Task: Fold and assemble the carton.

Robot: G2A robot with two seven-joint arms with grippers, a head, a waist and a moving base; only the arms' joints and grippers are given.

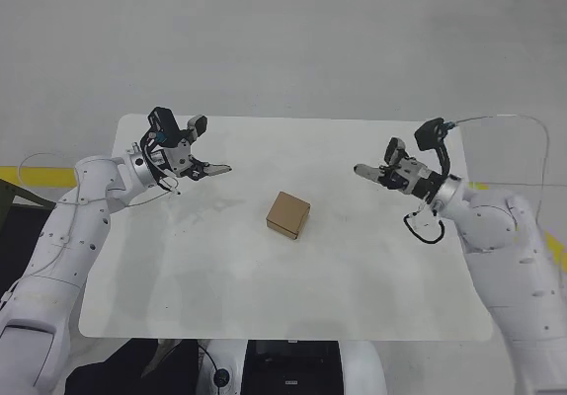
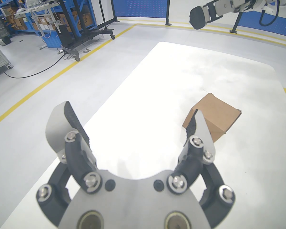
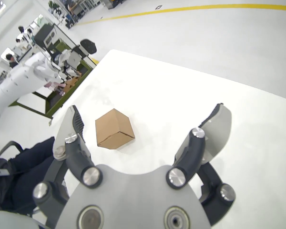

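Small brown cardboard carton [image 1: 288, 214] sits on the white rounded table [image 1: 363, 296], roughly midway between the two pincers and touching neither. Left gripper [image 2: 131, 107] is spread wide with nothing in it. The carton is ahead of it and off to one side, and in the left wrist view one corner is partly hidden behind a finger [image 2: 200, 129]. Right gripper [image 3: 146, 106] is likewise spread wide and empty, with the carton ahead of it, nearer one finger than the other and well apart from both. Step, as a judgement: the carton already reads as a closed cube with its flaps in, so the folding looks done or nearly done and the left arm is standing off while the right one is moving. If anything is left it is a last tuck or press. That would call for one pincer to come in and steady a side wall while the other pushes the loose edge flush, going gently since thin board dents and a light box will slide on the smooth top. View differences: the top view gives the flat upper face and the spacing of both arms. The left wrist view catches a slight lip sticking out at the carton's far corner [image 2: 239, 111], plus the right gripper's dark pad hanging far across. The right wrist view shows two side faces and a seam line along the bottom edge [image 3: 116, 135]; whether that seam is fully seated I cannot tell.
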